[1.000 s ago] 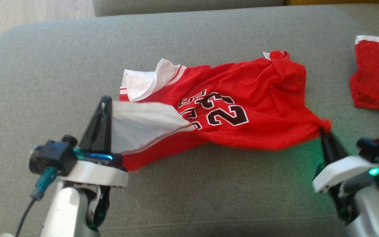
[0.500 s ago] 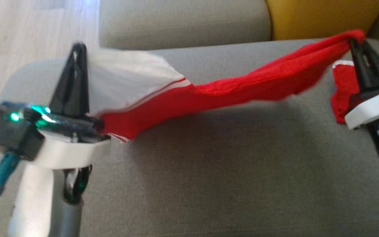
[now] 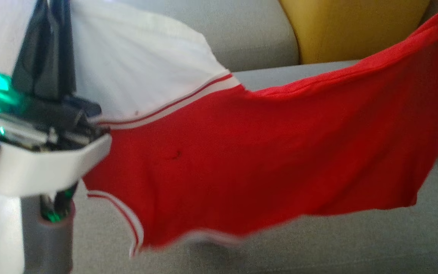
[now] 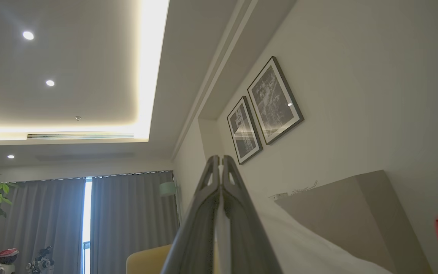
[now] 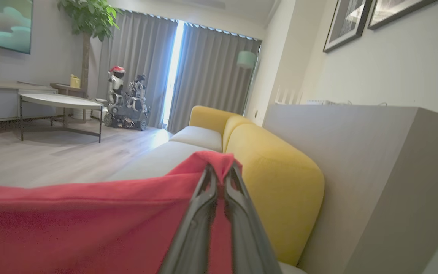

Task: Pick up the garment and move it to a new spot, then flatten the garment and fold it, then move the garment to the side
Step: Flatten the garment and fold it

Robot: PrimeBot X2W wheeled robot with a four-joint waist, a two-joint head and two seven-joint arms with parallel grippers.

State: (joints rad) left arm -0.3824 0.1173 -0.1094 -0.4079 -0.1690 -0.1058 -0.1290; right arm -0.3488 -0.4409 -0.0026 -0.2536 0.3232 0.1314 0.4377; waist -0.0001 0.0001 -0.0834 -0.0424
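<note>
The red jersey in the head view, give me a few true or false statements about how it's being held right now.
1. The left gripper is shut on the white part of the jersey. True.
2. The right gripper hangs open, away from the jersey. False: it is shut on a red edge.
3. The jersey lies flat on the grey sofa. False: it hangs stretched between the two grippers.
4. A yellow cushion sits behind the jersey. True.
</note>
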